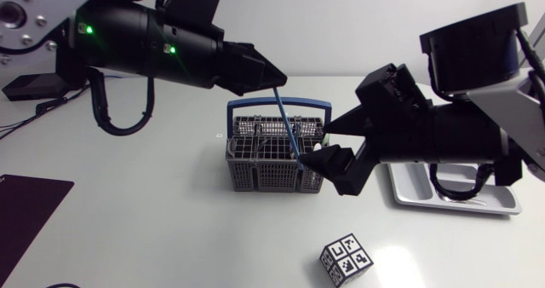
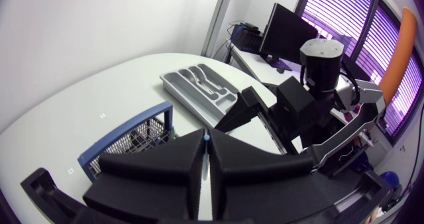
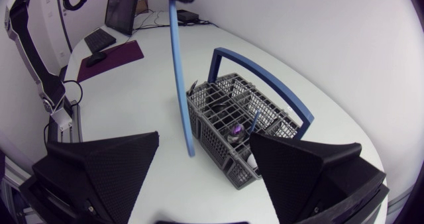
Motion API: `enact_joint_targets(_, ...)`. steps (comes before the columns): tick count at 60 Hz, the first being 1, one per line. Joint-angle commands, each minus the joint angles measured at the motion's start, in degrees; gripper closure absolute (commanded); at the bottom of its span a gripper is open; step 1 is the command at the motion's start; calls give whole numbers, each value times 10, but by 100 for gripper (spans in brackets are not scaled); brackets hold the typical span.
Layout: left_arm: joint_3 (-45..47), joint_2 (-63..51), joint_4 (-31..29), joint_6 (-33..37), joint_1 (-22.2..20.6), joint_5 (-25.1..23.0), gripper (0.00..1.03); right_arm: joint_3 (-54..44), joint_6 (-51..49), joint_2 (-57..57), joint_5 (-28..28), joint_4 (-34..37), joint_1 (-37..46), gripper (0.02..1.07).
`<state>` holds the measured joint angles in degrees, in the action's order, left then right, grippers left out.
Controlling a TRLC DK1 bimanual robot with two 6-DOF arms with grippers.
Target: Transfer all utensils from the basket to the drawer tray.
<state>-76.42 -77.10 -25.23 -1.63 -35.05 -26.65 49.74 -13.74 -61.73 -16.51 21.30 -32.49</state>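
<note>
**Utensil lifted above the basket.** A long blue utensil [image 1: 288, 126] is held nearly upright over the grey basket [image 1: 277, 156]. Its upper end is clamped between the left jaws, which are closed on it above the basket's blue handle [image 1: 278, 106]. Its lower end hangs near a corner of the basket, between the right jaws, which are spread wide apart and are not touching it. More utensils are seen inside the basket. The drawer tray [image 1: 409, 190] lies on the surface [image 1: 153, 220] beyond the basket on the right arm's side.
</note>
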Motion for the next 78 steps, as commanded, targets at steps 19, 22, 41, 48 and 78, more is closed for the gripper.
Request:
enact_joint_targets(19, -43, -51, -34, -51, 13, -72, 100, 32, 2, -46, -22, -6, -28, 56)
enact_joint_targets(22, -47, -53, -39, -50, 13, -74, 100, 30, 2, -46, -25, -6, -28, 68)
enact_joint_targets(41, -53, -58, -40, -51, 21, -75, 98, 26, 6, -58, -51, 1, -28, 102)
enact_joint_targets(48, -63, -60, -40, -57, 25, -84, 82, 20, 3, -57, -58, 8, -28, 102)
enact_joint_targets(78, -124, -36, 10, -98, 114, -75, 32, -17, -16, -2, -84, 45, 45, 102)
